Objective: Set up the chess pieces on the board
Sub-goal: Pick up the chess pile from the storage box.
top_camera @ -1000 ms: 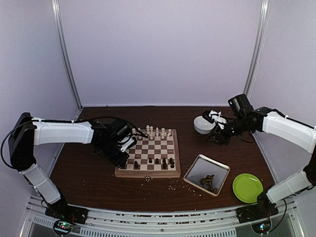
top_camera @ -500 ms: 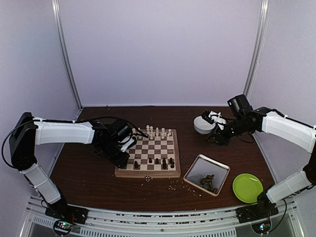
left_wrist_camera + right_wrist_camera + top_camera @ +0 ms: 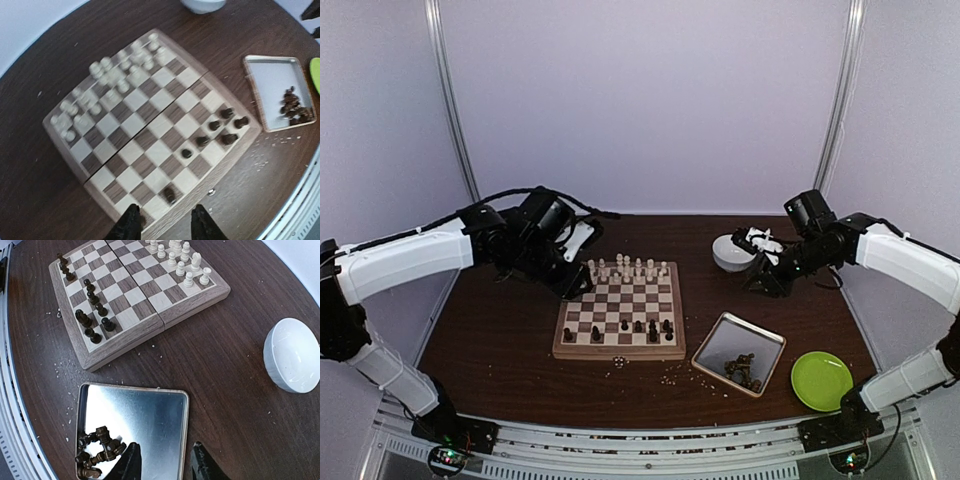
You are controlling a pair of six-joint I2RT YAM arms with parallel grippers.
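The board lies mid-table. Cream chess pieces crowd its far rows, and several dark chess pieces stand on the near rows. More dark pieces lie heaped in a corner of the metal tray. My left gripper hangs above the board's far-left corner. In the left wrist view the left gripper is open and empty, high over the board. My right gripper hovers between bowl and tray. In the right wrist view the right gripper is open and empty above the tray and its dark pieces.
A white bowl sits at the back right, close to the right wrist. A green plate lies near the front right, beside the tray. Pale crumbs are scattered in front of the board.
The left gripper opened, rose and drew back from the board's near-left corner to its far-left side; a dark piece now stands at that corner. The right arm barely moved.
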